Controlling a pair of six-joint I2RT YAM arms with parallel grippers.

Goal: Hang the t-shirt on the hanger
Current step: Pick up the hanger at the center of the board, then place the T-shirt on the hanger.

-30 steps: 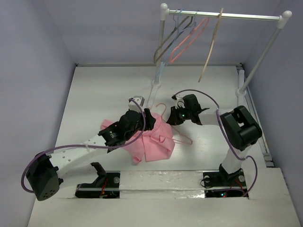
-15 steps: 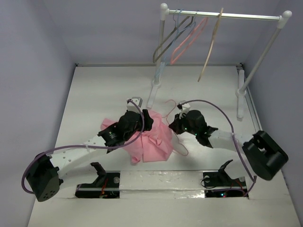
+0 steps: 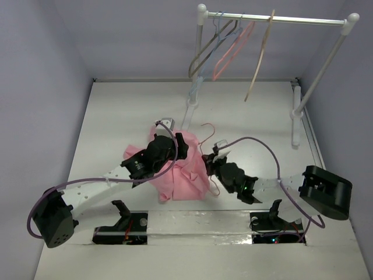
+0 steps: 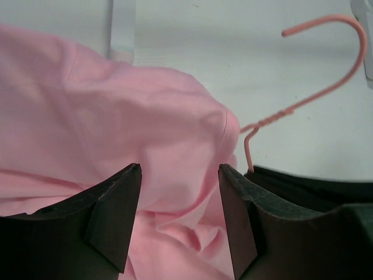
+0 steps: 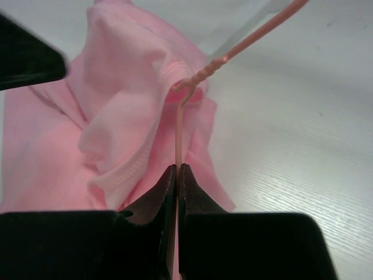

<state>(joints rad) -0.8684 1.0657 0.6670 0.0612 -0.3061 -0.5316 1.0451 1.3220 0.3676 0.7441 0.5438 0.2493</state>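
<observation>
1. The right gripper [image 5: 176, 172] has its jaws pressed together on the thin wire of the hanger [image 5: 201, 76], gripping the straight run just below the twisted neck.
2. From that grip the wire rises to the twist. The hook then reaches away over the bare table [image 5: 303, 134].
3. In the top view the hanger's long axis runs roughly far-to-near, with the hook at the far end and the frame trailing back under the right arm.
4. The t-shirt [image 5: 116, 116] lies bunched on the table, to the left of the wire and touching it. A ribbed hem or collar edge crowds against the neck. Whether any of the frame is inside the fabric cannot be told.
5. The left gripper [image 4: 179, 175] stands wide, its fingers [image 4: 113, 216] astride a fold of the shirt without pinching it. The hanger's neck shows just beyond its right finger.
6. Judgement: the left arm is nearer the cloth and the right arm has the hanger, so the next move depends on drawing fabric rightward across the wire.
7. No containers are present. A clothes rack [image 3: 274, 20] at the far side carries other hangers, among them a tan wooden hanger [image 3: 260, 55].
</observation>
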